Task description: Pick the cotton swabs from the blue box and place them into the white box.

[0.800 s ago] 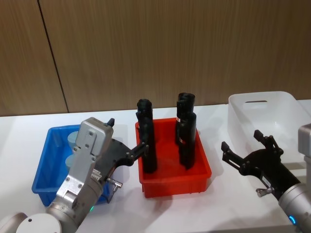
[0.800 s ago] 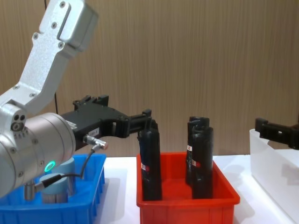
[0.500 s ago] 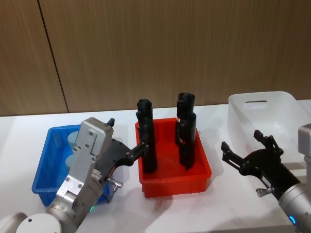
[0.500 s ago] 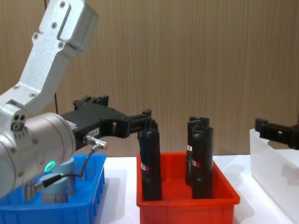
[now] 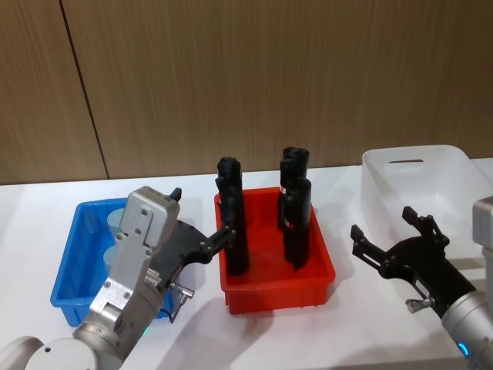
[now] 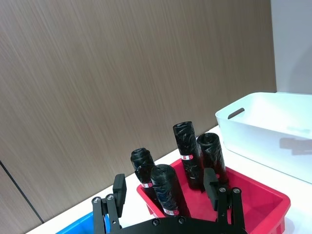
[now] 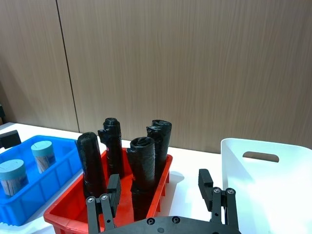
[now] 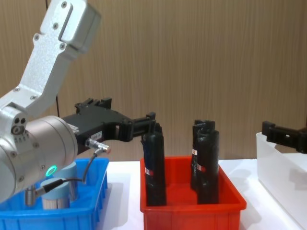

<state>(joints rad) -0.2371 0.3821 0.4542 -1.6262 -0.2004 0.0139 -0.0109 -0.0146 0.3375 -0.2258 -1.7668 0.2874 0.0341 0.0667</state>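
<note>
Two cotton swabs jars (image 7: 41,155) (image 7: 12,176) with pale blue lids stand in the blue box (image 5: 73,262) at the table's left; my left arm covers part of them in the head view (image 5: 117,221). Open and holding nothing, my left gripper (image 5: 202,214) hovers above the blue box's right edge, pointing toward the red bin. The white box (image 5: 420,181) stands at the right. My right gripper (image 5: 381,223) hangs open over the table, in front of the white box's near left corner. The chest view shows both jars (image 8: 57,191) low behind my left arm.
A red bin (image 5: 277,289) between the two boxes holds several tall black wrapped rolls (image 5: 233,223); the nearest roll stands close to my left gripper's fingertip. A wooden wall runs behind the white table (image 5: 347,324).
</note>
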